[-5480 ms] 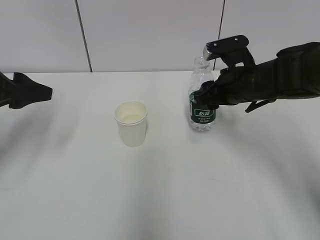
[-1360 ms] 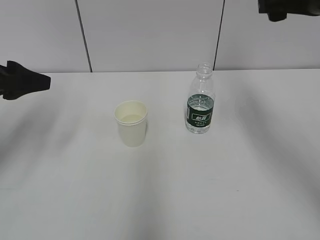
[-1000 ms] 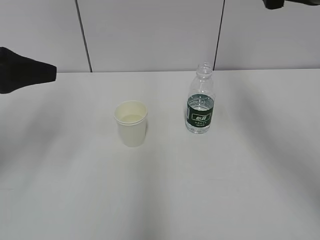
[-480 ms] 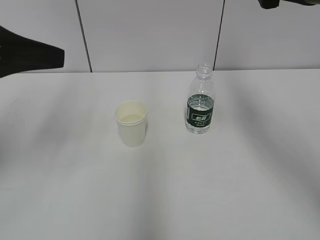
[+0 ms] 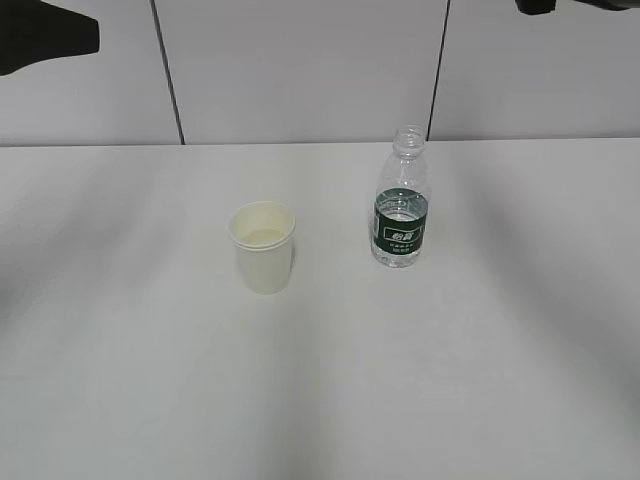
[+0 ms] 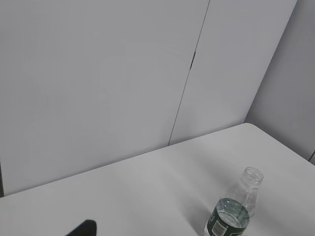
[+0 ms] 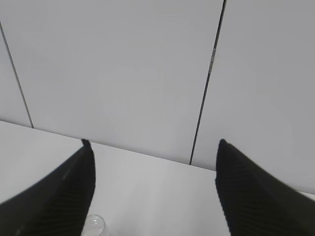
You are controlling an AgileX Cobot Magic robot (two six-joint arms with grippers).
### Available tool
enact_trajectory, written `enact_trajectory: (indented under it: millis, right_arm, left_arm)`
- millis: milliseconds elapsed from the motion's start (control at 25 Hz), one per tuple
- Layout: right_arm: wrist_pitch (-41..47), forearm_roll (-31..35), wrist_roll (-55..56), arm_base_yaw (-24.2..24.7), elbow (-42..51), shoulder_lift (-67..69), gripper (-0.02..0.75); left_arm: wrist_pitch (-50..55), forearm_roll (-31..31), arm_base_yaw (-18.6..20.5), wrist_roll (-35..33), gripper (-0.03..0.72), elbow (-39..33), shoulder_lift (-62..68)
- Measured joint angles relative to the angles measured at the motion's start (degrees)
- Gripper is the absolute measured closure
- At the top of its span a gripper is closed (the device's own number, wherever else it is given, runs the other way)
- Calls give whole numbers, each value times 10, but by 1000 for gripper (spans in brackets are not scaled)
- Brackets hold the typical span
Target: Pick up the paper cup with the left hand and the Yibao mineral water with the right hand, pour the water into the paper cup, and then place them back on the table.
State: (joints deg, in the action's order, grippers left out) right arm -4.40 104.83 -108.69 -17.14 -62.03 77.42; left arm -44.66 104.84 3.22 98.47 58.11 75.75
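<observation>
The paper cup [image 5: 263, 247] stands upright on the white table [image 5: 330, 400], left of centre, with a little liquid in it. The Yibao mineral water [image 5: 402, 215] stands upright to its right, uncapped and partly filled. It also shows in the left wrist view [image 6: 230, 216], and its mouth shows in the right wrist view [image 7: 93, 227]. My left gripper [image 5: 45, 35] is a dark shape at the top left, high above the table and far from the cup. Only one of its fingertips [image 6: 82, 229] shows. My right gripper [image 7: 153, 142] is open and empty, raised above the bottle.
A grey panelled wall [image 5: 300, 70] with dark vertical seams runs behind the table's back edge. A scrap of the right arm [image 5: 560, 5] shows at the top edge. The table's far right corner [image 6: 248, 127] shows in the left wrist view.
The right gripper has let go of the bottle and lifted out of view at the top. The left gripper has risen from the left edge to the top left corner. Cup and bottle are unmoved.
</observation>
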Motion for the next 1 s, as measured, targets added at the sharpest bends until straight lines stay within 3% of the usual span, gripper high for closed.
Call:
enact_trajectory:
  millis: [1000]
  right_arm:
    - [0,0,2,0,0,-20,146]
  left_arm:
    - [18,0,0,0,236,0,0]
